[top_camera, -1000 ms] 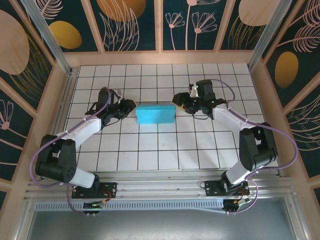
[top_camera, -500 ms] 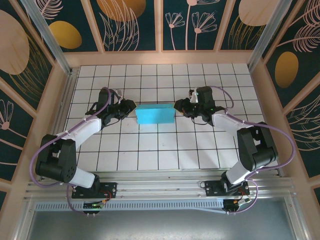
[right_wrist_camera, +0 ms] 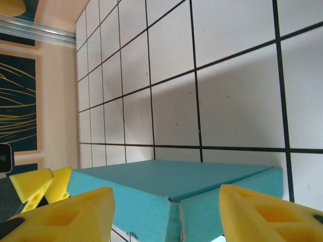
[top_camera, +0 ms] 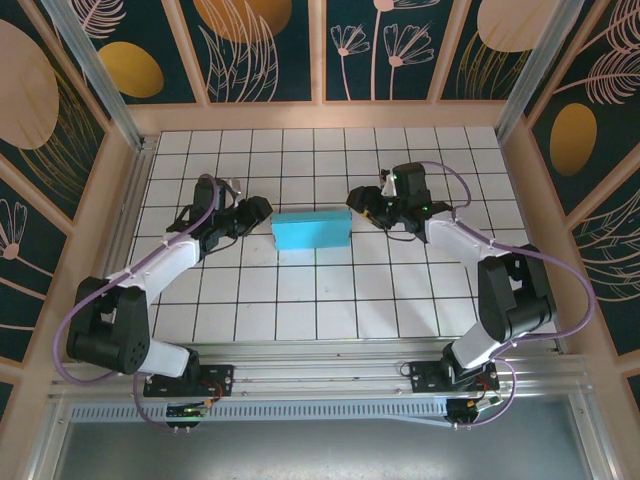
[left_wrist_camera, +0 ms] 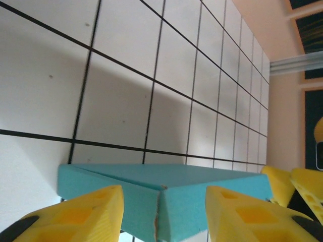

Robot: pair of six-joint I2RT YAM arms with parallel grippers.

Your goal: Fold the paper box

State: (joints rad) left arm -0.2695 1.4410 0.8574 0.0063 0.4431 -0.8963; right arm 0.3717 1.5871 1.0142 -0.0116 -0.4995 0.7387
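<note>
The paper box [top_camera: 311,228] is a closed turquoise block lying flat on the tiled table, between the two arms. My left gripper [top_camera: 262,210] sits just off its left end, jaws apart, with the box's end face [left_wrist_camera: 164,209] showing between the yellow fingers [left_wrist_camera: 75,219]. Off the box's right end stands my right gripper [top_camera: 357,203], also open, and the box's corner seam [right_wrist_camera: 174,212] lies between its yellow fingers [right_wrist_camera: 267,217]. Neither gripper holds anything. From each wrist view the other gripper's yellow tips appear beyond the box.
The white tiled table [top_camera: 300,300] is walled by a wooden frame [top_camera: 120,200] on left, right and back. An aluminium rail [top_camera: 320,375] carrying both arm bases runs along the near edge. Bare tiles lie in front of and behind the box.
The left gripper has opened wider than half a second ago. The right gripper shifted slightly back from the box's right end. The box has not moved.
</note>
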